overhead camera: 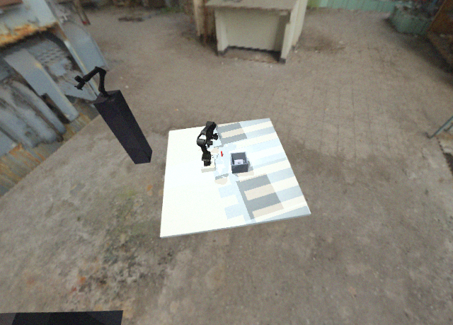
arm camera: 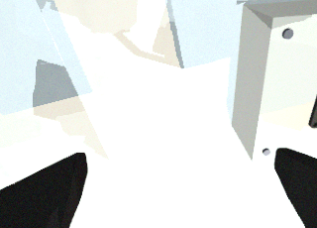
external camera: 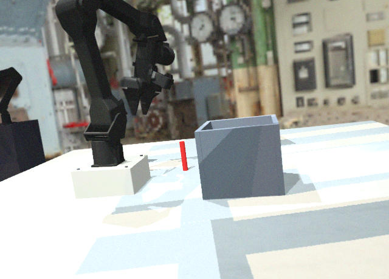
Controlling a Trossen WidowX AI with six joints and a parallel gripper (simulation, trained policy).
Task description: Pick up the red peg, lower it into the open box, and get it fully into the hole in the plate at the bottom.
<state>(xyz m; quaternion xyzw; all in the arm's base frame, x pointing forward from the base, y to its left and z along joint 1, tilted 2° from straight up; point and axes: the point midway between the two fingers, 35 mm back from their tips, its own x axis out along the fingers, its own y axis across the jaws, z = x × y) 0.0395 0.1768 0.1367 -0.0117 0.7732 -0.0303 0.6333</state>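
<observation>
Exterior view: a slim, bright red cylindrical peg [overhead camera: 221, 154] [external camera: 183, 155] stands upright on the pale, patchily shaded tabletop [overhead camera: 193, 204] [external camera: 56, 238] [arm camera: 158, 119], just left of the frame's centre, between the arm's base and the box. It touches neither. The open-topped blue-grey box [overhead camera: 239, 166] [external camera: 242, 166] sits right of the peg, upright, a little right of centre; from the top view a light-coloured piece shows inside at its bottom, though the hole is too small to make out. The matt black jointed arm [overhead camera: 202, 142] [external camera: 89, 56] rises at the left of the exterior frame from an off-white block base [overhead camera: 208, 169] [external camera: 103, 183] [arm camera: 287, 74], bends over at the upper left and drops toward the black two-finger gripper [external camera: 141, 112] [arm camera: 180, 159], which hangs above the tabletop, fingertips down, higher than the peg and left of it. Gripper spread wide, nothing between the fingers; peg and gripper well apart. In the wrist view the dark fingers enter at lower left and lower right, bright tabletop between them, the block base at upper right. Second black arm [overhead camera: 101, 81] [external camera: 11, 84] on a tall dark pedestal [overhead camera: 124, 131] [external camera: 20, 147], upper left in the top view, left edge in the exterior one.
</observation>
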